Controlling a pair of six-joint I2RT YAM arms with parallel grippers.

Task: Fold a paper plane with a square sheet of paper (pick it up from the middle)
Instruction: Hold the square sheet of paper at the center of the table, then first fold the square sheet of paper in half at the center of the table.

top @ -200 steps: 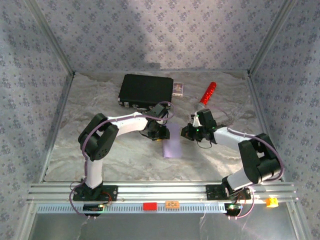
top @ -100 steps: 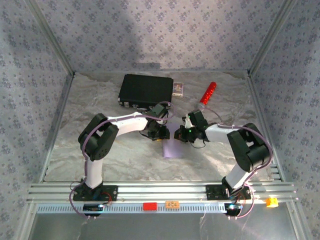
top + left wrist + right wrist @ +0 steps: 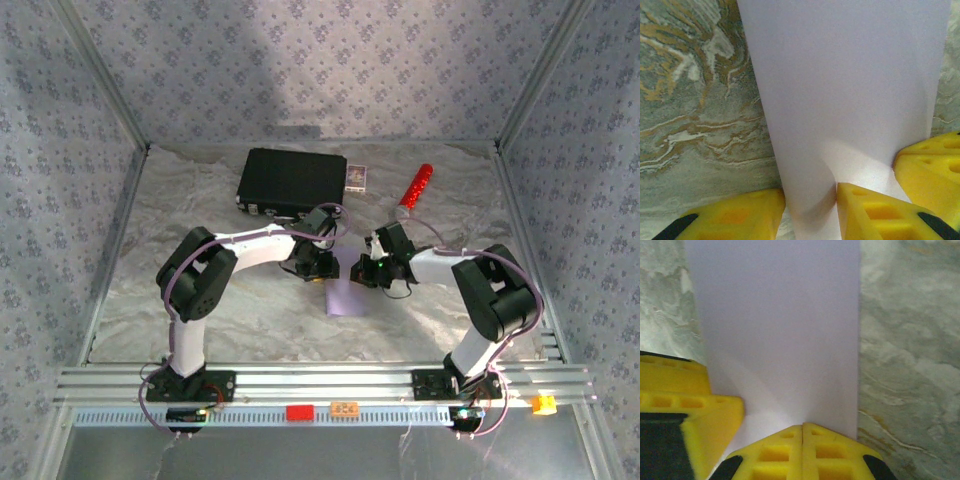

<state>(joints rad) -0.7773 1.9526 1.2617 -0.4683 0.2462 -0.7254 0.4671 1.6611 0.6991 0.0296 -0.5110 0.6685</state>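
I think the folding has begun: the square sheet of paper (image 3: 347, 298) looks long and thin, more like a strip than a square, so it may be folded in half. It lies flat on the table (image 3: 200, 300). Both pincers meet near the middle of its length, and part of the sheet reaches away in front of their tips.

The left pincer (image 3: 810, 194) is partly open. One finger sits just at the paper's side edge, the other rests on the paper, and a small hump of paper rises between them. I cannot tell if it squeezes that hump or only touches it. The right pincer (image 3: 802, 429) is closed tight, its two tips pressed together on the middle part of the sheet, just beside the left pincer. It seems to pinch the paper.

My guess is that the step is gripping the sheet near its middle. Next, one pincer should keep the sheet from sliding while the other lifts a corner and lays it over to the middle line. That needs a slow, soft move, as thin paper slips and crumples easily
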